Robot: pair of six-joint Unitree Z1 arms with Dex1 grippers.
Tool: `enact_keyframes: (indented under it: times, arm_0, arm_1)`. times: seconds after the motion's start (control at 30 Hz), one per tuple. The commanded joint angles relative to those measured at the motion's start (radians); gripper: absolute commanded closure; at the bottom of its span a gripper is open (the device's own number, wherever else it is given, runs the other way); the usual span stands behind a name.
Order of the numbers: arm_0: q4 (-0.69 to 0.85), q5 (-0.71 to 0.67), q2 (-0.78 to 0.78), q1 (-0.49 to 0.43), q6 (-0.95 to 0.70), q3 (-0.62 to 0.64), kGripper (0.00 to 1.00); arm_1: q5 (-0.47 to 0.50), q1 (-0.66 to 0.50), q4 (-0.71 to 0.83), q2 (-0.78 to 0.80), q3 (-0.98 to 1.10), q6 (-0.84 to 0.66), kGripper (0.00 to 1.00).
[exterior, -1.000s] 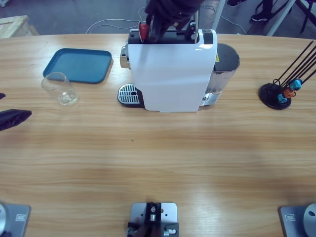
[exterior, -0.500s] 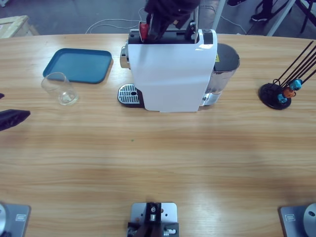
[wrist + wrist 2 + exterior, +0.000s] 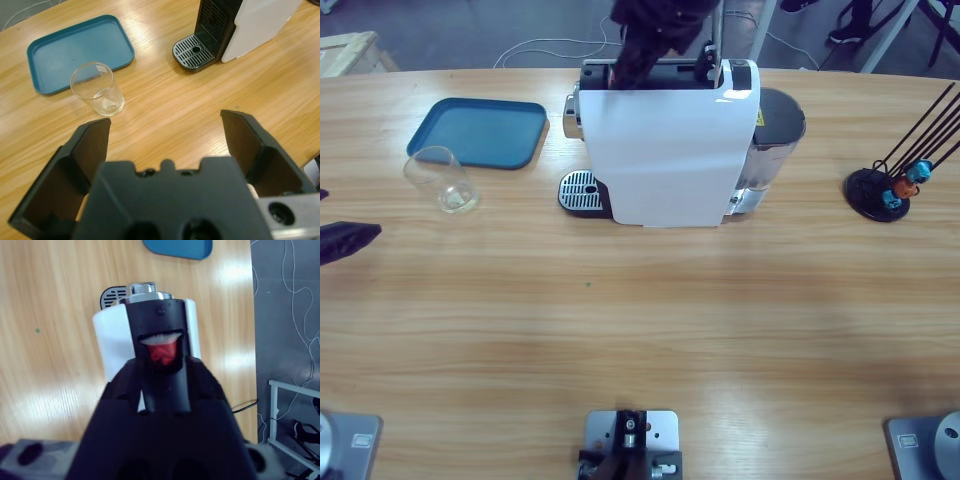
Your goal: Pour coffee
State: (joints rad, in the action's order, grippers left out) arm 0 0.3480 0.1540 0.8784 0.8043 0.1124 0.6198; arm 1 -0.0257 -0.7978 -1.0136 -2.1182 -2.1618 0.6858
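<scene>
Left claw (image 3: 165, 132) gapes empty near glass tumbler (image 3: 97, 89), left of coffee machine (image 3: 670, 140): light, slick, fragile, likely best gripped mid-wall; right claw (image 3: 161, 371) has let go of red capsule (image 3: 161, 353).

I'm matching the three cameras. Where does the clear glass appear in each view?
High view: glass at left, just below the blue tray.
Left wrist view: glass upper left, below the tray, ahead of the left pincer.
Right wrist view: not in it.
Shared landmark: the blue tray, also at the top edge of the right wrist view.
</scene>
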Motion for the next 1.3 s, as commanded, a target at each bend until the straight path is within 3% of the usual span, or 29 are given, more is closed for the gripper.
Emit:
enact_keyframes:
  times: [0.03,0.2,0.23,0.33,0.37,0.47,0.53,0.6,0.7,0.77,0.9,1.07,1.3]
  arm_0:
    - [-0.011,0.009,-0.018,0.004,-0.007,-0.038,0.068]
    - [-0.011,0.009,-0.015,0.004,-0.008,-0.038,0.069]
    - [-0.011,0.009,-0.015,0.004,-0.008,-0.038,0.069]
    - [-0.011,0.007,-0.015,0.004,-0.008,-0.038,0.069]
    - [-0.011,0.007,-0.014,0.004,-0.008,-0.038,0.069]
    - [-0.011,0.007,-0.015,0.004,-0.008,-0.038,0.069]
    - [-0.011,0.007,-0.016,0.004,-0.008,-0.038,0.069]
    - [-0.011,0.007,-0.019,0.004,-0.008,-0.038,0.069]
    - [-0.011,0.007,-0.021,0.004,-0.008,-0.038,0.083]
    - [-0.011,0.007,-0.021,0.004,-0.008,-0.038,0.101]
    - [-0.011,0.007,-0.025,0.003,-0.007,-0.040,0.109]
    - [-0.011,0.007,-0.027,0.004,-0.007,-0.041,0.110]
    - [-0.011,0.007,-0.026,0.004,-0.005,-0.041,0.110]
  arm_1:
    - [0.009,0.002,-0.069,-0.100,-0.041,-0.012,0.018]
    - [-0.027,-0.037,-0.179,-0.024,-0.206,-0.041,0.012]
    - [-0.057,-0.058,-0.216,0.016,-0.266,-0.060,0.165]
    - [-0.054,-0.124,-0.294,0.131,-0.385,-0.096,0.963]
    - [-0.030,-0.143,-0.315,0.180,-0.401,-0.111,1.000]
    - [0.121,-0.170,-0.363,0.346,-0.353,-0.227,1.000]
    - [0.129,-0.153,-0.343,0.465,-0.256,-0.330,1.000]
    - [0.178,-0.119,-0.149,0.579,0.007,-0.448,1.000]
    - [0.413,-0.119,0.219,0.691,0.394,-0.598,1.000]
    - [0.517,-0.120,0.367,0.683,0.554,-0.660,1.000]
    - [0.546,-0.119,0.698,0.600,0.774,-0.750,1.000]
    - [0.612,-0.118,0.830,0.453,0.790,-0.749,1.000]
    - [0.650,-0.119,0.848,0.372,0.784,-0.746,1.000]
